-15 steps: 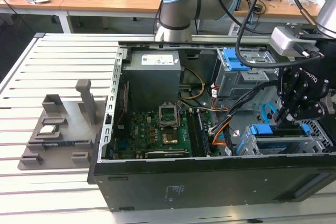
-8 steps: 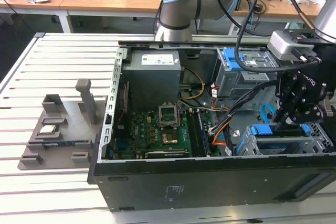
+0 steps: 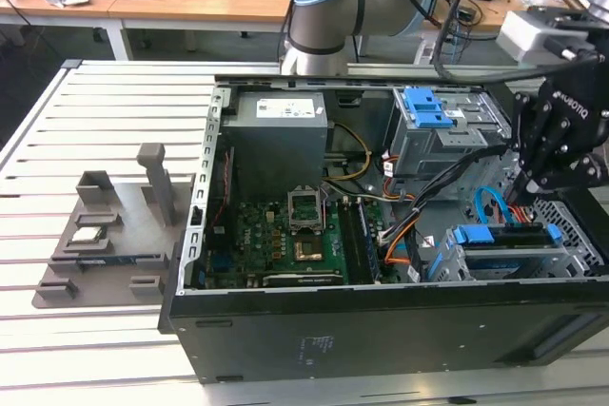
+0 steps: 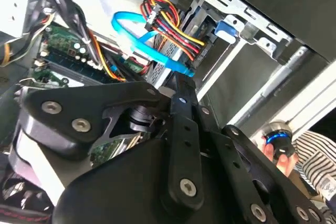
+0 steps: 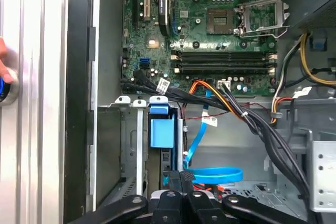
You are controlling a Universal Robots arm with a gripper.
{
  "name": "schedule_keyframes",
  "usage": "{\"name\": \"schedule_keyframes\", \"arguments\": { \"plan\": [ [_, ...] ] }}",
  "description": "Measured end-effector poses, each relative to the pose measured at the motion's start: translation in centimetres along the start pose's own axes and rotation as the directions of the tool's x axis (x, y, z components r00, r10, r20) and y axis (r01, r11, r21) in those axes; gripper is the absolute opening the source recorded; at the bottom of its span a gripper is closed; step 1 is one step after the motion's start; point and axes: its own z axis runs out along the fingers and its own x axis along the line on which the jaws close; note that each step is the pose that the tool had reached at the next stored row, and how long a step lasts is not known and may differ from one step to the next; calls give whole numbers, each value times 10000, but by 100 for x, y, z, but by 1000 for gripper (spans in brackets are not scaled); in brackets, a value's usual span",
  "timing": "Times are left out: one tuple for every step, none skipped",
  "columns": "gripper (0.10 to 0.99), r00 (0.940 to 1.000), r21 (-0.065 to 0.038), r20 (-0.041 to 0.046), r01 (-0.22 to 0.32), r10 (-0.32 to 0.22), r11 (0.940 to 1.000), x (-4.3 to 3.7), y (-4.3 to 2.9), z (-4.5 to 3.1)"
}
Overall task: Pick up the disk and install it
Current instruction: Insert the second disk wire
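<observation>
The disk sits edge-up in the lower drive cage at the front right of the open computer case. Its blue bracket shows at both ends. In the first wrist view the blue bracket stands in the cage slot. My gripper hangs over the disk's far end, its fingers together. In the first wrist view my gripper has its tips right at the disk's end, and I cannot tell whether they touch it. In the second wrist view my gripper points into the cage.
A blue data cable loops right beside the fingertips, with bundled power wires close by. A grey upper cage with a blue latch stands behind. A grey fixture lies on the slatted table. A person's hand holds a button.
</observation>
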Motion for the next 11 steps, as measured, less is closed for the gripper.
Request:
{"name": "schedule_keyframes", "arguments": {
  "plan": [
    [106,10000,-1,0,0,0,10000,-10,3,-55],
    [106,10000,0,-3,0,0,10000,-18,5,-104],
    [106,10000,0,-5,0,0,10000,-23,8,-149],
    [106,10000,0,-4,0,0,10000,-25,11,-206],
    [106,10000,-1,-4,-1,1,10000,-22,13,-254],
    [106,10000,-1,-4,0,0,10000,-19,15,-284],
    [106,10000,-1,-3,0,0,10000,-17,16,-296],
    [106,10000,0,-2,0,0,10000,-17,15,-297],
    [106,10000,0,-4,0,0,10000,-17,16,-299],
    [106,10000,0,-3,0,0,10000,-17,16,-299],
    [106,10000,-1,-3,0,0,10000,-17,16,-299]
  ]
}}
